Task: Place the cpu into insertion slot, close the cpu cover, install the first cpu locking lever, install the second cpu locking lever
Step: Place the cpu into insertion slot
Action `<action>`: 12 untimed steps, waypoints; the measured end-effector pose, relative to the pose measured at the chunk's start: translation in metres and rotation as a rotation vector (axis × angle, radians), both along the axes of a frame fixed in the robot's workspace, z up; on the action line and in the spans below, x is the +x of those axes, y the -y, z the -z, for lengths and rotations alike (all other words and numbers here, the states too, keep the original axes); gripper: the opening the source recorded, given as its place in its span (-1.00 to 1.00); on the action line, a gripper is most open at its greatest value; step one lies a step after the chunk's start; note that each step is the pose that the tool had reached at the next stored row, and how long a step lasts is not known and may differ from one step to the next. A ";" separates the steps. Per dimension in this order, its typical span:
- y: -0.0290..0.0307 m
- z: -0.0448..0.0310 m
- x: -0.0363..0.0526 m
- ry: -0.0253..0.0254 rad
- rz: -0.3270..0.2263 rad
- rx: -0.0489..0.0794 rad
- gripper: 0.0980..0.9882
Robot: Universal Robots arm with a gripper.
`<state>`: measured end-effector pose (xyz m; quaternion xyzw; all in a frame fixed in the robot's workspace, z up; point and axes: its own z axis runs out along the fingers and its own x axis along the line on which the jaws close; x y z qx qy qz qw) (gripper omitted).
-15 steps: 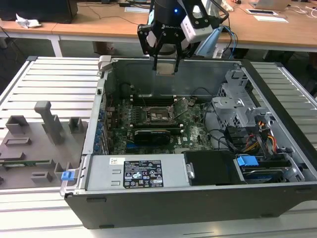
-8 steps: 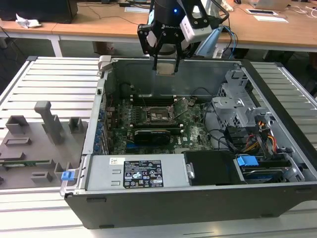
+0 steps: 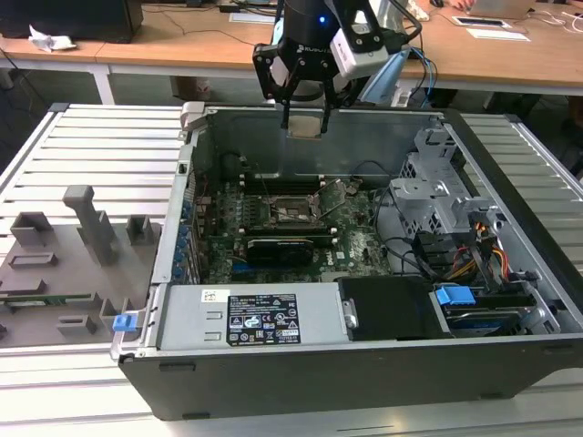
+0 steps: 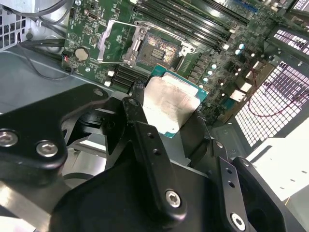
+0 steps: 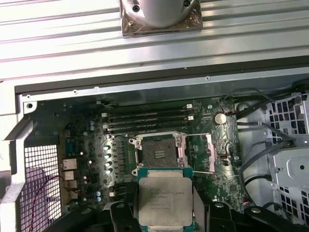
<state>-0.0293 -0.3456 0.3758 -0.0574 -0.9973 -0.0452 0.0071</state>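
Note:
My gripper (image 3: 305,120) is shut on the cpu (image 3: 305,126), holding it in the air above the motherboard in the open computer case. In both wrist views the cpu (image 4: 169,104) (image 5: 164,198) shows its silver-grey top and green edge between the black fingers (image 4: 137,104). The insertion slot (image 3: 291,211) (image 4: 157,46) (image 5: 157,152) lies below on the green motherboard, dark and bare inside its metal rim. The cpu cover (image 4: 101,48) (image 5: 212,154) stands swung open beside the slot.
Long memory slots (image 5: 145,121) run beside the socket. A black card (image 3: 278,246) lies in front of it. A metal drive cage (image 3: 446,191) with cables stands at the exterior view's right, and a grey fixture tray (image 3: 73,246) at its left.

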 end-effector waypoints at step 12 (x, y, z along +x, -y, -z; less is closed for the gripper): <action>0.0000 0.0000 0.0000 0.0000 0.036 0.000 0.00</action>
